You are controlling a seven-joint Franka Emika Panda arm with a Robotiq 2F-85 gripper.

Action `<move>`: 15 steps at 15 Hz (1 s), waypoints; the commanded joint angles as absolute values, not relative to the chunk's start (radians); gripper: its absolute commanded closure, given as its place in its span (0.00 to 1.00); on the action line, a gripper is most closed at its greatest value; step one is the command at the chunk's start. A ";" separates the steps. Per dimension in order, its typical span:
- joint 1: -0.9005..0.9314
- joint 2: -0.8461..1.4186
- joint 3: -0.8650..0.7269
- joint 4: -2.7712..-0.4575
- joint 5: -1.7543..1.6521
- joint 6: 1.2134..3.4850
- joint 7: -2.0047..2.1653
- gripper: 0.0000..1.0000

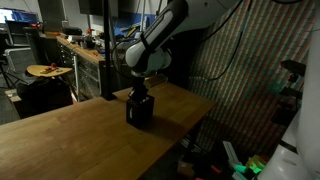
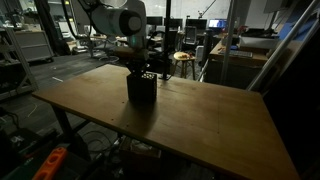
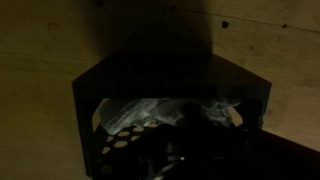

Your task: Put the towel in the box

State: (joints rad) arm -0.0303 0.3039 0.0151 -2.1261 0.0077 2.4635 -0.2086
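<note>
Dim workshop scene: a black box (image 1: 140, 110) stands upright on a bare wooden worktop (image 1: 70, 135). The towel (image 3: 140, 115) lies inside the box. It is a pale, whitish cloth, crumpled into loose folds across the bottom, with a patch of holes in the box by its left part. The light is too poor to tell its colour more closely. Only the wrist view shows the towel. That view looks straight down through the open top, with the black walls of the box (image 3: 170, 72) framing the cloth and the grain of the worktop (image 3: 60, 40) around them. In both exterior views the tall dark sides of the box (image 2: 142, 88) hide what is inside. Those views show where the box stands, about midway between the long edges of the worktop (image 2: 210, 120) and well in from its ends. They also show the robot arm (image 1: 160, 38) bending down over the box, with the tool (image 1: 140, 92) lowered to the open top, its tip at or just inside the rim. The tool is lost in shadow in every view, so it cannot be told whether it is released, clenched or grasping the towel
</note>
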 commanded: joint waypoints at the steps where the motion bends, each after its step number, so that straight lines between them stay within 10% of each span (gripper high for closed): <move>1: -0.036 0.366 0.024 -2.087 0.017 2.482 -0.207 0.90; 15: -0.081 0.376 0.023 -2.087 0.056 2.463 -0.229 0.91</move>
State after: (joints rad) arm -0.0638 0.3905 0.0202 -2.0836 0.0472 2.4682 -0.2114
